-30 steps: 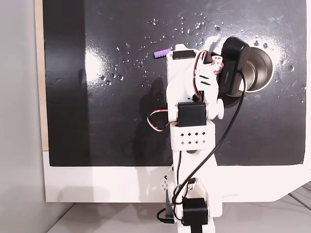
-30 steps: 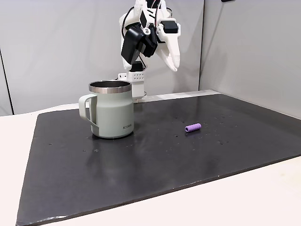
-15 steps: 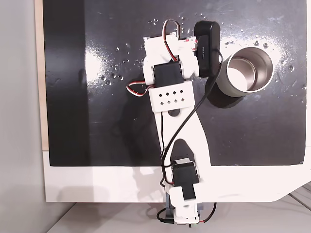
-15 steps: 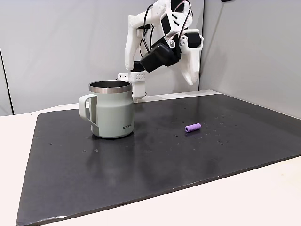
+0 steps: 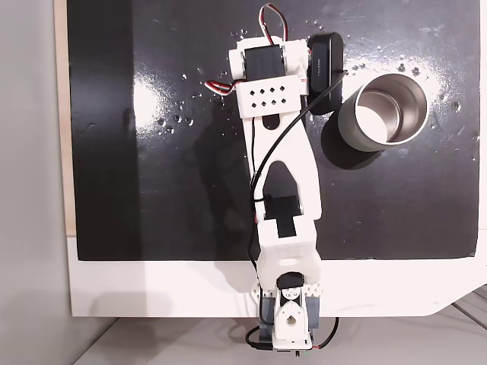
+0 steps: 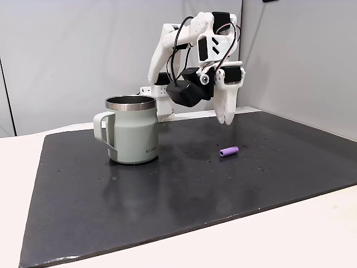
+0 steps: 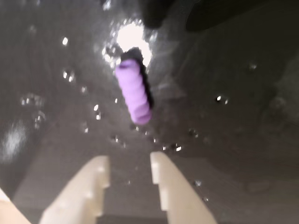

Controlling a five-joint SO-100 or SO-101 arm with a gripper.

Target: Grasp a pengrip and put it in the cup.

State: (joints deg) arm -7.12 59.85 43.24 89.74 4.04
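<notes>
The purple ribbed pengrip (image 6: 228,151) lies on the black mat, right of the cup in the side fixed view. In the wrist view the pengrip (image 7: 133,93) sits just ahead of my fingertips, lying roughly along my line of reach. My gripper (image 6: 225,118) hangs a little above and behind it, pointing down. Its white fingers (image 7: 159,161) stand a narrow gap apart with nothing between them, so the gripper (image 7: 129,161) is open. The pale grey steel cup (image 6: 131,137) stands upright with its handle to the left. From above, the cup (image 5: 388,106) stands right of my wrist.
My arm (image 5: 278,152) stretches up the black mat (image 6: 167,195) in the top-down fixed view, with the black wrist camera (image 5: 323,61) close to the cup's rim. White table (image 5: 152,289) borders the mat. Grey walls (image 6: 295,56) stand behind.
My arm has swung away from above the cup, stretched out across the mat and come down, bringing the gripper over the pengrip. Cup and pengrip have not moved.
</notes>
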